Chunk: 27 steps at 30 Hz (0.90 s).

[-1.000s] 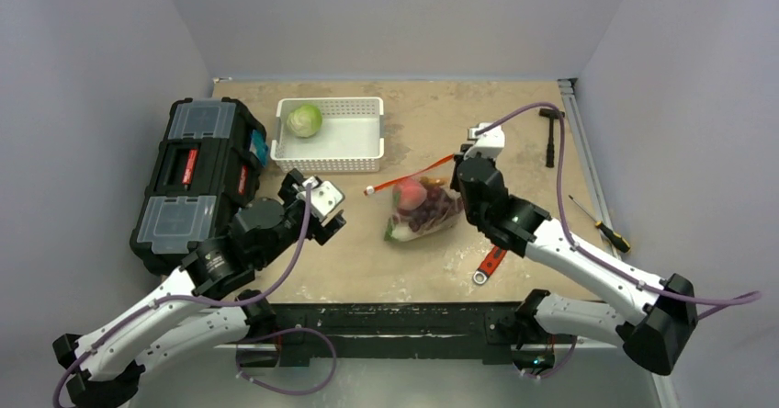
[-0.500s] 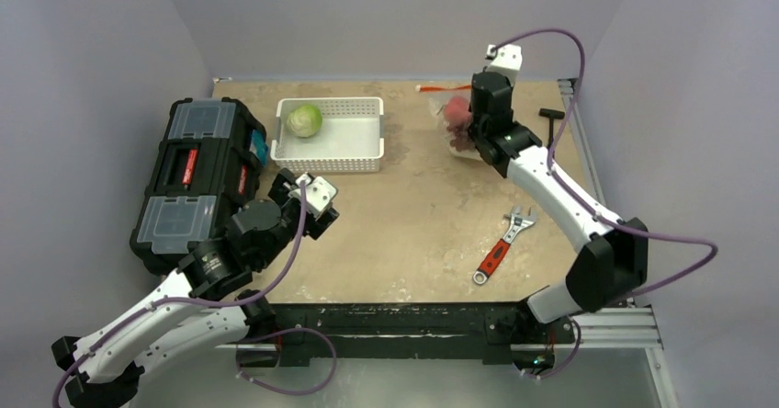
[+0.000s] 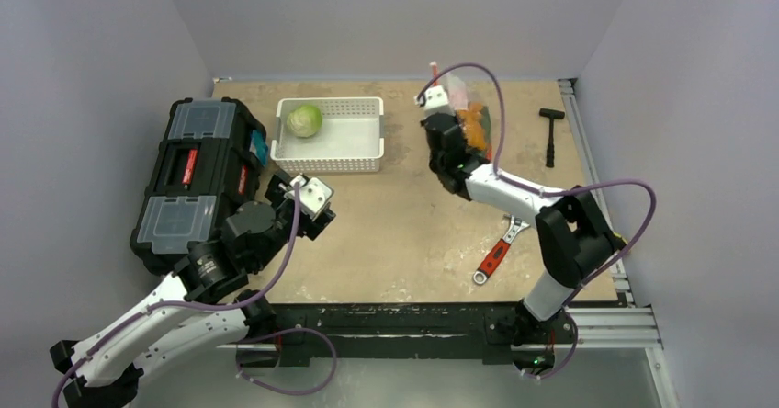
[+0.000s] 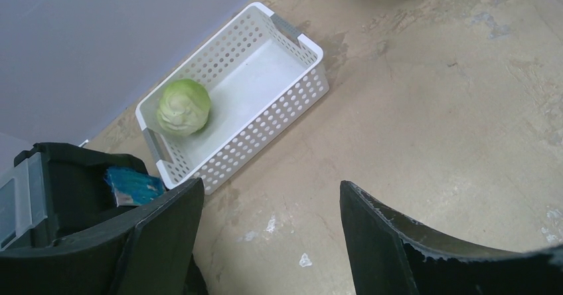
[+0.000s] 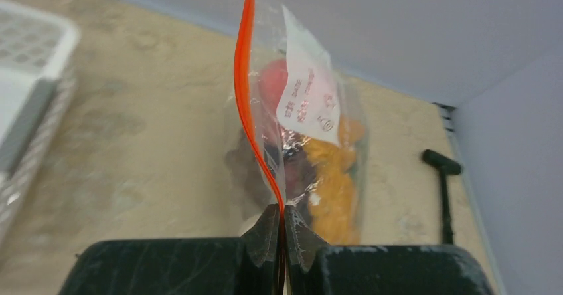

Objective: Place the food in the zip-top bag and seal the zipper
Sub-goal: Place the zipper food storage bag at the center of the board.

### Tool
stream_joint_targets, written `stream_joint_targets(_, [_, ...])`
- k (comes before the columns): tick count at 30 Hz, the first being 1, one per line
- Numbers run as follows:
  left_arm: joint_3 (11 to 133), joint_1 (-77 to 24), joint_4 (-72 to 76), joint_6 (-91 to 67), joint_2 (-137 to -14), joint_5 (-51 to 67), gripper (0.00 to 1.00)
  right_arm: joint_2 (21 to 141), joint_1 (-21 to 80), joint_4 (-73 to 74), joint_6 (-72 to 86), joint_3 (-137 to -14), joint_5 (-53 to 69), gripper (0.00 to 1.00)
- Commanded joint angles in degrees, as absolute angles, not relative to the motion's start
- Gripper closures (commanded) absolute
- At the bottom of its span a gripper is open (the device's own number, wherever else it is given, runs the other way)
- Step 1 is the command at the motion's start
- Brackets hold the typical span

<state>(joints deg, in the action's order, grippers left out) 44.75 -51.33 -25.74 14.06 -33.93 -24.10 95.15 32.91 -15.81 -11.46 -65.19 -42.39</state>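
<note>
My right gripper [image 5: 282, 225] is shut on the orange-red zipper [image 5: 247, 89] of the clear zip-top bag [image 5: 312, 109], pinching the strip at its lower end. The bag hangs lifted over the far side of the table [image 3: 475, 125], beside my right gripper [image 3: 448, 97]. Inside it are an orange carrot [image 5: 335, 182], a pink peach [image 5: 271, 82] and dark grapes [image 5: 299, 172]. A green leafy ball [image 3: 304, 119] lies in the white basket [image 3: 331, 162], also in the left wrist view [image 4: 183, 105]. My left gripper [image 4: 271, 189] is open and empty above bare table near the basket's front corner [image 3: 308, 201].
A black toolbox [image 3: 197, 169] stands at the left, touching the basket's end. A red-handled wrench [image 3: 496, 252] lies at the front right. A black hammer [image 3: 550, 132] lies at the back right. The right arm's elbow folds over the table's right edge.
My right gripper carried the filled bag from over the table's middle to the far back, then swung left. The left arm barely moved.
</note>
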Motion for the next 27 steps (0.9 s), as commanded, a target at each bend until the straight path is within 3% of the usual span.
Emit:
stream_joint_targets(1, [45.5, -51.1, -25.2, 14.3, -34.3, -24.6, 0.26, 95.7, 38.9, -19.4, -6.0, -61.4, -38.1, 1.0])
stream_joint_targets(7, [45.4, -51.1, -25.3, 14.2, -34.5, -25.1, 0.26, 97.2, 39.5, -18.2, 2.9, -56.1, -36.5, 1.0])
stream_joint_targets(15, [45.2, -51.1, -25.2, 14.3, -34.9, -25.3, 0.26, 95.0, 39.5, -10.6, 7.5, -53.8, -44.0, 1.0])
stream_joint_targets(19, [45.1, -51.1, -25.0, 14.5, -34.9, -25.5, 0.26, 91.1, 39.5, -7.5, 9.3, -51.7, -40.8, 0.99])
stream_joint_targets(22, [45.1, -51.1, -25.1, 14.3, -34.7, -25.5, 0.26, 87.2, 39.5, -4.3, 10.1, -51.0, -34.3, 0.72])
stream_joint_targets(27, [44.8, -51.1, -24.7, 14.3, -34.0, -25.7, 0.25, 74.3, 39.6, 0.6, 11.4, -48.8, -26.1, 0.42])
